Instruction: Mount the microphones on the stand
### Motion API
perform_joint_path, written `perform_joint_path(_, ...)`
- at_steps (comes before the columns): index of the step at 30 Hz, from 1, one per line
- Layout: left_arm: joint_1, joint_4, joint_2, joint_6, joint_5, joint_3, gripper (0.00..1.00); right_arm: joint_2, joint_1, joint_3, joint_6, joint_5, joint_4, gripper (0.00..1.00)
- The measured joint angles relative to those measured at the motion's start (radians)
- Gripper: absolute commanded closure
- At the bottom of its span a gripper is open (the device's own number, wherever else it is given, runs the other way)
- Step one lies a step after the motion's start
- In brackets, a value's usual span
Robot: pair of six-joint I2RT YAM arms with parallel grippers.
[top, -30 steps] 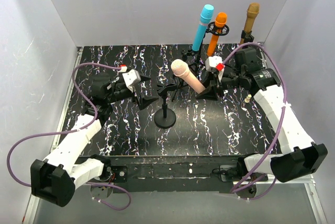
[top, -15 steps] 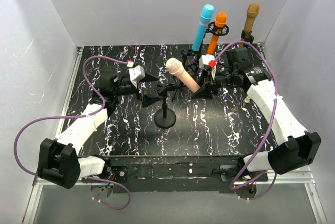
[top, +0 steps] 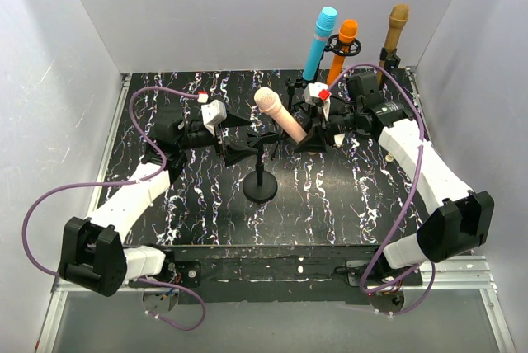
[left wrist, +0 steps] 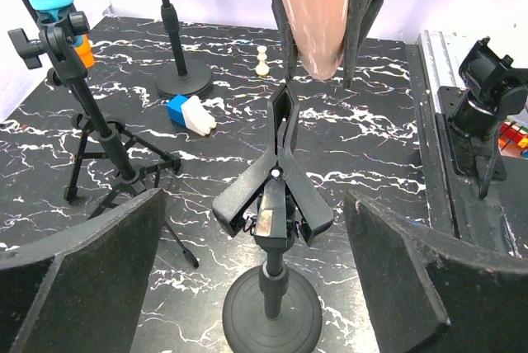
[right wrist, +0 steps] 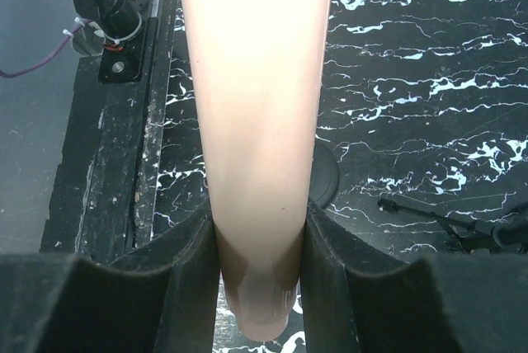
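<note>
The pale pink microphone (top: 278, 115) is tilted, head up and to the left, with my right gripper (top: 308, 136) shut on its lower body; its tail hangs just above and behind the clip (left wrist: 274, 196) of the round-based stand (top: 261, 186). In the right wrist view the pink microphone (right wrist: 256, 122) fills the gap between the pads (right wrist: 186, 287). My left gripper (top: 239, 140) stands open, one finger on either side of the stand's clip, touching nothing. The light blue (top: 318, 43), orange (top: 341, 54) and gold-bronze (top: 394, 33) microphones stand upright in holders at the back.
A small blue-and-white block (left wrist: 190, 114) and a tiny white pawn-like piece (left wrist: 262, 60) lie on the black marbled table (top: 181, 196) behind the stand. Tripod legs (left wrist: 124, 163) of the back stands spread to the left. White walls close in three sides.
My right arm has carried the pink microphone leftward toward the stand's clip. My left gripper has moved right up to the clip, and its jaws have narrowed slightly.
</note>
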Motion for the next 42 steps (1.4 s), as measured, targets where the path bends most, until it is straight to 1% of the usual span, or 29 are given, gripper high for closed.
perform_joint_path(1,0.0,0.003,0.002,-0.003,0.001,0.0,0.18,0.0,0.002,0.0,0.001,0.0,0.005,0.99)
perform_joint_path(4,0.0,0.013,0.019,-0.015,0.01,0.0,0.23,0.003,0.01,-0.002,0.005,0.0,0.015,0.99)
perform_joint_path(6,0.0,0.012,0.036,-0.019,0.015,0.0,0.25,0.004,0.017,-0.011,0.008,0.0,0.026,0.99)
perform_joint_path(8,0.0,0.009,0.051,-0.022,0.019,0.0,0.29,0.008,0.023,-0.02,0.01,0.0,0.03,0.99)
perform_joint_path(10,0.0,0.002,0.055,-0.023,0.023,0.0,0.39,0.011,0.027,-0.027,0.011,0.0,0.032,0.99)
perform_joint_path(11,0.0,-0.001,0.055,-0.023,0.026,0.0,0.48,0.012,0.028,-0.03,0.012,0.0,0.031,0.99)
perform_joint_path(12,0.0,-0.003,0.055,-0.023,0.029,0.0,0.54,0.012,0.028,-0.032,0.012,0.0,0.031,0.99)
perform_joint_path(13,0.0,-0.005,0.055,-0.025,0.032,0.0,0.57,0.013,0.029,-0.032,0.013,0.0,0.031,0.99)
perform_joint_path(16,0.0,-0.011,0.055,-0.023,0.037,0.001,0.73,0.013,0.029,-0.032,0.015,0.0,0.034,0.99)
perform_joint_path(18,0.0,-0.015,0.055,-0.024,0.036,0.001,0.73,0.013,0.029,-0.032,0.015,0.0,0.035,0.99)
perform_joint_path(20,0.0,-0.016,0.055,-0.024,0.037,0.001,0.68,0.014,0.029,-0.032,0.015,0.0,0.037,0.99)
perform_joint_path(21,0.0,-0.016,0.055,-0.024,0.037,0.001,0.67,0.014,0.029,-0.033,0.015,0.0,0.037,0.99)
perform_joint_path(22,0.0,-0.016,0.055,-0.024,0.036,0.001,0.68,0.014,0.029,-0.034,0.015,0.0,0.037,0.99)
perform_joint_path(24,0.0,-0.018,0.054,-0.026,0.035,0.001,0.73,0.014,0.029,-0.04,0.015,0.0,0.042,0.99)
perform_joint_path(26,0.0,-0.018,0.053,-0.031,0.035,0.001,0.74,0.017,0.029,-0.048,0.016,0.0,0.047,0.99)
perform_joint_path(27,0.0,-0.017,0.053,-0.034,0.035,0.001,0.71,0.021,0.029,-0.048,0.018,0.0,0.048,0.99)
perform_joint_path(28,0.0,-0.017,0.053,-0.038,0.035,0.001,0.64,0.025,0.03,-0.048,0.018,0.0,0.052,0.99)
perform_joint_path(31,0.0,-0.014,0.053,-0.045,0.035,0.001,0.26,0.04,0.033,-0.048,0.019,0.0,0.054,0.99)
perform_joint_path(32,0.0,-0.009,0.053,-0.051,0.034,0.0,0.15,0.043,0.034,-0.048,0.019,0.0,0.054,0.99)
perform_joint_path(33,0.0,-0.002,0.051,-0.059,0.031,-0.001,0.09,0.047,0.035,-0.048,0.019,0.0,0.054,0.99)
perform_joint_path(34,0.0,0.003,0.048,-0.066,0.027,-0.003,0.05,0.05,0.035,-0.048,0.019,0.0,0.054,0.99)
perform_joint_path(35,0.0,0.008,0.043,-0.075,0.024,-0.005,0.04,0.052,0.036,-0.048,0.019,0.0,0.054,0.99)
perform_joint_path(37,0.0,0.024,0.033,-0.09,0.019,-0.007,0.04,0.053,0.037,-0.048,0.02,0.0,0.055,0.99)
perform_joint_path(39,0.0,0.035,0.026,-0.098,0.018,-0.007,0.05,0.053,0.037,-0.048,0.02,0.0,0.055,0.99)
perform_joint_path(42,0.0,0.05,0.024,-0.108,0.018,-0.007,0.1,0.053,0.037,-0.048,0.02,0.0,0.056,0.99)
